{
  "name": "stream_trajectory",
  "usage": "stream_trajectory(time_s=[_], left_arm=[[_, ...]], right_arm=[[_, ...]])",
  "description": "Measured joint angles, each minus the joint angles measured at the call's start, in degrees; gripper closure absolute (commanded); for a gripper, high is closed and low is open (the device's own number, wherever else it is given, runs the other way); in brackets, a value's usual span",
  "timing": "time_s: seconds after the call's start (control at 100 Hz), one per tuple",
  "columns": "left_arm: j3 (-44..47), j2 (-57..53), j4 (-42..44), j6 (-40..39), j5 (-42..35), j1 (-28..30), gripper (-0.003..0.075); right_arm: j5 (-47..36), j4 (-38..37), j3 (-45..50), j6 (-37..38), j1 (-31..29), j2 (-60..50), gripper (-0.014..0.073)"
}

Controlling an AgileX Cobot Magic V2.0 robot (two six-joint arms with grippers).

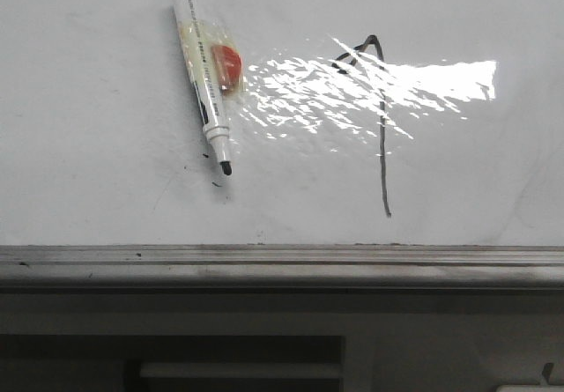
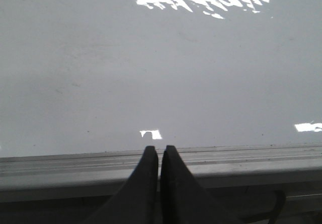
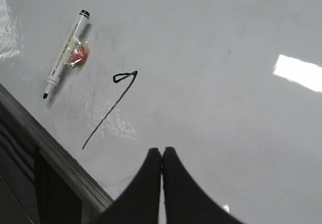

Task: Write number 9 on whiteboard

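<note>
My left gripper (image 2: 159,151) is closed, black tapered fingertips pressed together w/ nothing between, hanging over the grey metal rail (image 2: 75,166) at the board's lower edge. Right gripper (image 3: 161,153) same: tips touching, empty, above bare glossy surface. The whiteboard (image 1: 106,101) is smooth white, faintly smudged, w/ a jagged bright glare patch across the middle. The number 9 (image 1: 382,145) sits right of centre: thin black line, long near-straight stroke, small angular closed loop at top, partly washed out by glare. Left of it lies a marker (image 1: 201,66), white barrel, black cap end, dark tip uncapped, pointing toward the rail; crinkly clear tape w/ a red blob wraps its middle.
</note>
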Motion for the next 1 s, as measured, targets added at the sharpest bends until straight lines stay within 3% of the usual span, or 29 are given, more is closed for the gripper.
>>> stream_trajectory(time_s=[0.78, 0.88, 1.0], left_arm=[[0.0, 0.0, 0.0, -0.1, 0.0, 0.0, 0.0741], [0.0, 0.0, 0.0, -0.1, 0.0, 0.0, 0.0741], [0.0, 0.0, 0.0, -0.1, 0.0, 0.0, 0.0741]], right_arm=[[1.1, -2.7, 3.3, 0.0, -0.5, -0.1, 0.0635], [-3.9, -2.8, 5.8, 0.0, -3.8, -0.1, 0.0635], [-13.7, 1.7, 8.5, -0.5, -12.4, -0.1, 0.0635]])
